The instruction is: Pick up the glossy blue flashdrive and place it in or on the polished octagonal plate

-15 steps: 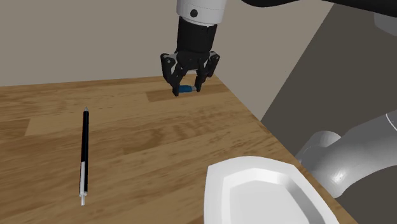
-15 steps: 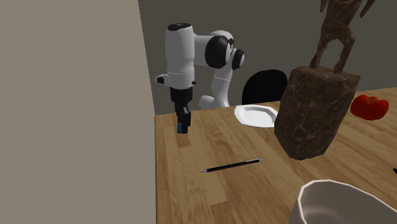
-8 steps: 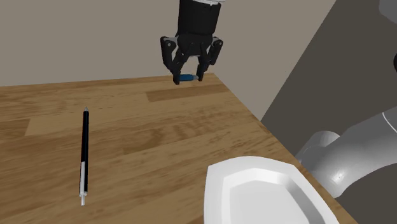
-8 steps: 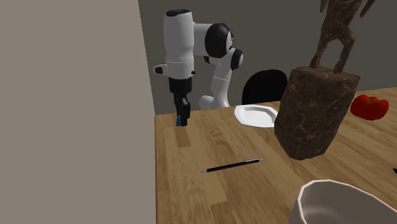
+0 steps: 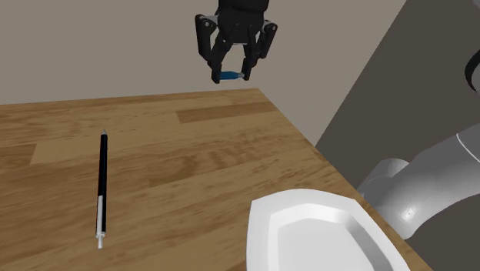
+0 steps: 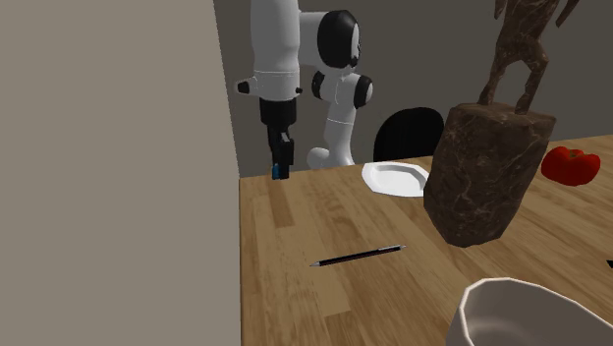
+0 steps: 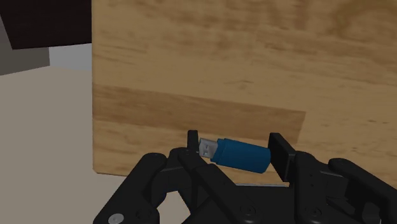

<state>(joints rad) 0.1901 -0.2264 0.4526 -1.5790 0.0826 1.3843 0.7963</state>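
My black gripper [image 5: 231, 76] hangs well above the far corner of the wooden table [image 5: 192, 162], shut on the blue flashdrive [image 5: 228, 75]. In the wrist view the flashdrive [image 7: 240, 154], blue with a silver plug, lies crosswise between the two fingertips, with the table far below. The second exterior view has the gripper [image 6: 280, 169] and the flashdrive [image 6: 278, 171] lifted near the wall's edge. The white octagonal plate [image 5: 323, 235] lies at the table's near right corner in the shoulder view, and beside the arm's base in the second exterior view, plate [image 6: 396, 178].
A black pen [image 5: 101, 187] lies on the table at the shoulder view's left. In the second exterior view a brown statue on a rough base [image 6: 486, 169], a red object [image 6: 571, 164] and a white bowl [image 6: 521, 315] stand nearer the camera. A beige wall [image 6: 118, 167] borders the table.
The gripper has risen straight up from the table's far corner, carrying the blue flashdrive with it. Pen and plate have not moved.
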